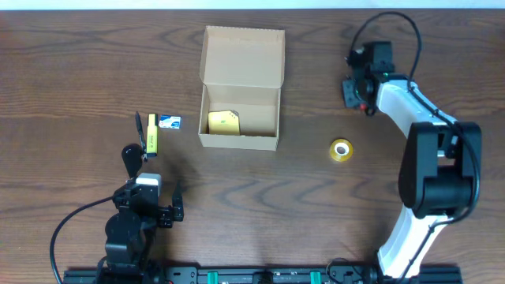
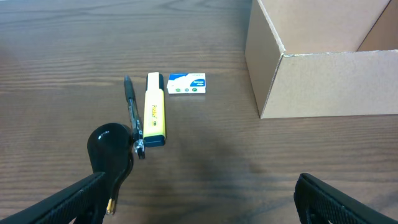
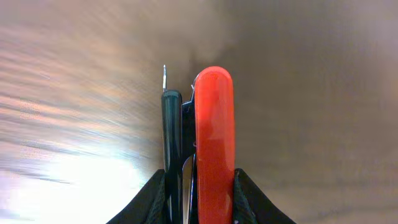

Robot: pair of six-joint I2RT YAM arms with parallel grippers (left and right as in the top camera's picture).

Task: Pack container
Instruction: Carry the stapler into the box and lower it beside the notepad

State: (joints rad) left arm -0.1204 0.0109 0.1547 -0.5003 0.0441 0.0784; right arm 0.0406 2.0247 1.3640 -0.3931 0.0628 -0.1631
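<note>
The container, a tan cardboard box, stands open at the table's middle with its flap lid up at the back; its corner shows in the left wrist view. A yellow item lies inside. My left gripper is open and empty at the front left, beside a black rounded object. My right gripper is at the back right, shut on a red and black slim item with a thin metal tip.
Left of the box lie a black pen, a yellow highlighter and a small blue-and-white packet. A yellow tape roll lies right of the box.
</note>
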